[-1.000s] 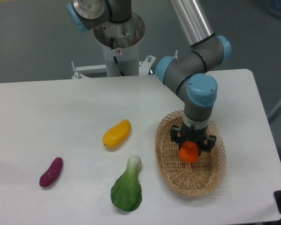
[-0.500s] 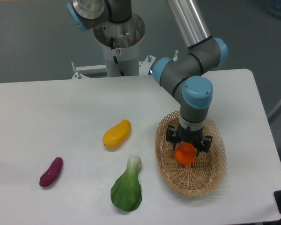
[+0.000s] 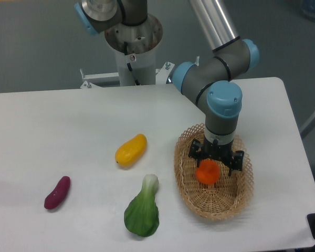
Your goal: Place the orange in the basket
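Observation:
The orange (image 3: 207, 172) lies inside the wicker basket (image 3: 182, 176), a little left of its middle. My gripper (image 3: 216, 162) hangs straight down over the basket, just above and slightly right of the orange. Its fingers (image 3: 193, 154) stand spread wider than the fruit and are not pressing on it. The gripper body hides the top edge of the orange.
A yellow mango-like fruit (image 3: 130, 149) lies left of the basket. A green bok choy (image 3: 143, 213) lies near the front edge. A purple eggplant-like vegetable (image 3: 57, 192) lies at the front left. The robot base (image 3: 133, 47) stands behind the table.
The gripper carried the orange slightly left and down into the basket, then shifted right while the orange stayed put. Its fingers now stand apart from the fruit.

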Robot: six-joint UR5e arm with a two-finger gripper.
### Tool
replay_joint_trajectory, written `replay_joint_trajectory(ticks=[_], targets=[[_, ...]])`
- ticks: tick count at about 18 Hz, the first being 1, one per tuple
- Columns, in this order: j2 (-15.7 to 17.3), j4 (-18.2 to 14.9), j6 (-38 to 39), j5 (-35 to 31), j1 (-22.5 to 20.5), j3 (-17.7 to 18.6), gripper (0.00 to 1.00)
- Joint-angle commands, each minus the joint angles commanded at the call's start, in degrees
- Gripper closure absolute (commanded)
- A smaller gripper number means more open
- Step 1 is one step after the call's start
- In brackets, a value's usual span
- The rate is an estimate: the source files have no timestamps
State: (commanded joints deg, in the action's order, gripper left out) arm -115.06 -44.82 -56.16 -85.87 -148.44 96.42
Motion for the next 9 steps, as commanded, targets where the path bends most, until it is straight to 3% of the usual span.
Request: replay_joint_trajectory(ticks=[9], targets=[[0.44,-0.44,-2.73,-0.53,0.00,-0.26,0.00]])
